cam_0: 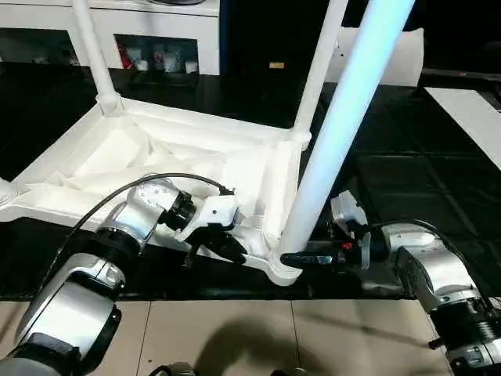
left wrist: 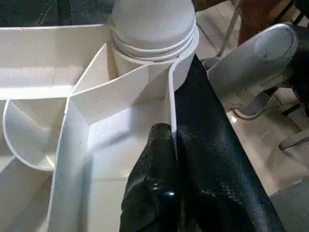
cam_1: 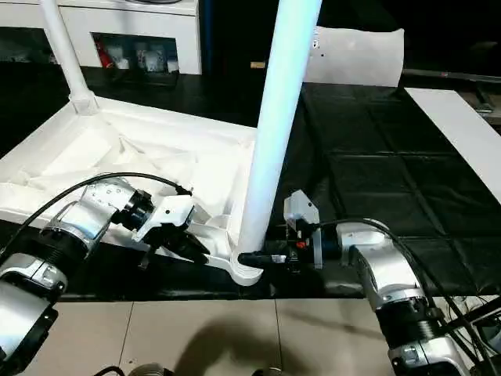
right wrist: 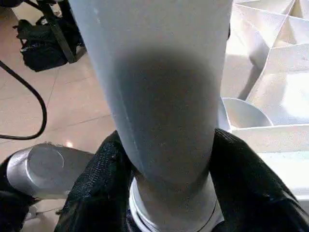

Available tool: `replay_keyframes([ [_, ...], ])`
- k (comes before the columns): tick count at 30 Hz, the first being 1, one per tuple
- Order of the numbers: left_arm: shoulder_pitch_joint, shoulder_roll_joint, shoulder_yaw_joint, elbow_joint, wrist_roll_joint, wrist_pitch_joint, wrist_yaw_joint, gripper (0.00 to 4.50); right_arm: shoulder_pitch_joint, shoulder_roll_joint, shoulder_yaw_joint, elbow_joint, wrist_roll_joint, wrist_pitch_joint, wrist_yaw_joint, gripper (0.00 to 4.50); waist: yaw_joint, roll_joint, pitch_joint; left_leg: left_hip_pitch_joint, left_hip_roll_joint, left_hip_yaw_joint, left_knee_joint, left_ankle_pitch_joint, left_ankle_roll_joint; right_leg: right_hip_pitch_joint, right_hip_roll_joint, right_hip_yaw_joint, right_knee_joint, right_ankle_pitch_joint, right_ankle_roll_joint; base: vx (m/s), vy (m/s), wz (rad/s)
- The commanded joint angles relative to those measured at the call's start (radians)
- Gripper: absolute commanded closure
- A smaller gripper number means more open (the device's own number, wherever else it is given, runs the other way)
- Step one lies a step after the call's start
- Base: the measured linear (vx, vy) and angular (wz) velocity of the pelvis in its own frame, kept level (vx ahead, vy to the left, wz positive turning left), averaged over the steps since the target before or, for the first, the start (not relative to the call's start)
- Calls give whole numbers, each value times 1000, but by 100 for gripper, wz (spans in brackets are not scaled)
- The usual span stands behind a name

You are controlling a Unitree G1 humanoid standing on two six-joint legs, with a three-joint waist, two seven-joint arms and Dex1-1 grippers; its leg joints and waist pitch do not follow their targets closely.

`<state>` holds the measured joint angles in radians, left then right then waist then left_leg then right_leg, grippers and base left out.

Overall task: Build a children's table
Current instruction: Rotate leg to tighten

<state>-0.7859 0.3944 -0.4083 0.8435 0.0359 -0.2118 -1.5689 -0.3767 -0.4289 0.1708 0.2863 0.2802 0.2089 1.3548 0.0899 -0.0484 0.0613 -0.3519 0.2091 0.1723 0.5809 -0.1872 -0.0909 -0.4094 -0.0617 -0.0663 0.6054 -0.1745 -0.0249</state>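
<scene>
Your tabletop [cam_0: 156,157] lies underside up on the black mat [cam_0: 407,180], three legs standing in its sockets. The right gripper [cam_0: 301,258] clamps the nearest leg [cam_0: 337,133] at its base; the left gripper [cam_0: 227,247] pinches the tabletop's near rim.

Upturned white tabletop [cam_0: 156,149], upright tube legs [cam_0: 344,125]

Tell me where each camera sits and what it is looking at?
Left eye: on the head, looking down at the upturned tabletop; both silver forearms show.
Right eye: beside it, same scene.
Left wrist: along the left hand, which pinches the tabletop's rim beside a corner socket.
Right wrist: along the right hand, its fingers around the near leg just above the socket.
Shared: all four show that leg in its socket.
</scene>
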Motion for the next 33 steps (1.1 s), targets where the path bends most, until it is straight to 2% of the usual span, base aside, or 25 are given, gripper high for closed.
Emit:
replay_keyframes([
  [1,-22,-20,-14,-3,0,4,-46,450,-10,0,-3,-8,32,31,-7,247,-6,4,-57,4,26,4,-64,-184,49,56,-71,48,-76,-253,-197,0,0,0],
  [5,-23,-38,24,-9,-10,49,-27,450,-10,42,-39,-15,45,58,-98,255,-9,3,-55,3,25,3,-66,-193,43,56,-72,47,-81,-288,-186,0,0,0],
  [8,-32,-70,46,-11,-5,104,106,450,-6,108,-67,-12,12,81,-260,256,-15,4,-53,5,23,-1,-69,-221,22,51,-74,47,-87,-363,-163,0,0,0],
  [9,-32,-70,46,-11,-5,104,106,450,-6,108,-67,-12,12,81,-260,256,-17,4,-53,8,22,-3,-70,-228,12,48,-73,47,-90,-384,-154,0,0,0],
  [10,-39,-91,54,-4,0,134,181,450,-2,143,-71,-13,-10,90,-338,256,-23,3,-52,4,20,-4,-71,-229,8,50,-72,48,-90,-392,-146,0,0,0],
  [11,-42,-116,66,0,-4,166,237,450,0,175,-73,-15,-29,100,-407,256,-25,1,-54,4,20,-4,-71,-225,6,51,-73,47,-90,-390,-144,0,0,0],
  [12,-43,-134,76,-2,-5,191,271,450,-1,198,-75,-15,-40,114,-455,256,-34,4,-53,2,20,-4,-71,-220,1,50,-71,48,-88,-375,-150,0,0,0],
  [13,-44,-154,83,-4,-2,207,307,450,-3,225,-76,-14,-49,125,-504,256,-41,2,-56,-1,19,-6,-71,-211,-3,53,-71,47,-86,-359,-153,0,0,0],
  [16,-47,-195,96,-9,11,248,379,450,-9,284,-80,-10,-58,141,-597,257,-56,-1,-59,-7,13,-4,-67,-177,18,59,-69,47,-86,-312,-161,0,0,0],
  [19,-58,-269,108,-5,29,306,518,450,-31,389,-84,15,-79,144,-736,257,-60,0,-58,-6,13,0,-65,-155,30,56,-69,50,-86,-291,-169,0,0,0],
  [20,-58,-273,108,-4,30,308,524,450,-32,393,-85,18,-81,144,-743,257,-61,1,-58,-4,13,0,-65,-156,28,55,-69,49,-87,-297,-169,0,0,0],
  [21,-62,-308,112,3,42,336,599,450,-52,440,-94,50,-106,133,-826,257,-60,3,-58,0,14,0,-66,-162,26,53,-68,49,-89,-306,-168,0,0,0],
  [22,-62,-318,115,2,47,348,623,450,-58,456,-97,60,-117,130,-857,257,-62,7,-57,-1,14,-1,-68,-169,20,54,-67,48,-89,-319,-166,0,0,0],
  [24,-64,-334,119,8,57,358,671,450,-71,478,-108,83,-131,123,-910,257,-63,6,-56,0,15,-1,-69,-181,15,52,-68,49,-91,-329,-163,0,0,0],
  [25,-72,-362,124,27,78,362,763,450,-106,519,-130,140,-154,100,-1018,257,-65,10,-59,3,17,-3,-70,-183,11,52,-69,50,-90,-312,-166,0,0,0],
  [27,-77,-375,127,37,93,361,811,450,-127,545,-143,174,-171,79,-1080,257,-68,9,-62,6,15,-2,-69,-189,9,54,-67,51,-90,-291,-173,0,0,0],
  [30,-79,-373,124,41,107,351,819,450,-137,566,-169,192,-163,59,-1098,257,-70,8,-62,2,14,-2,-69,-185,18,56,-67,52,-87,-261,-177,0,0,0],
  [31,-77,-363,120,42,116,342,809,450,-136,569,-174,196,-165,35,-1089,201,-69,9,-64,1,14,-1,-68,-175,28,59,-68,52,-87,-240,-178,0,0,0],
  [33,-76,-356,117,43,119,335,802,450,-132,566,-174,193,-168,26,-1083,187,-69,10,-64,0,13,0,-68,-164,36,60,-67,52,-86,-216,-183,0,0,0],
])
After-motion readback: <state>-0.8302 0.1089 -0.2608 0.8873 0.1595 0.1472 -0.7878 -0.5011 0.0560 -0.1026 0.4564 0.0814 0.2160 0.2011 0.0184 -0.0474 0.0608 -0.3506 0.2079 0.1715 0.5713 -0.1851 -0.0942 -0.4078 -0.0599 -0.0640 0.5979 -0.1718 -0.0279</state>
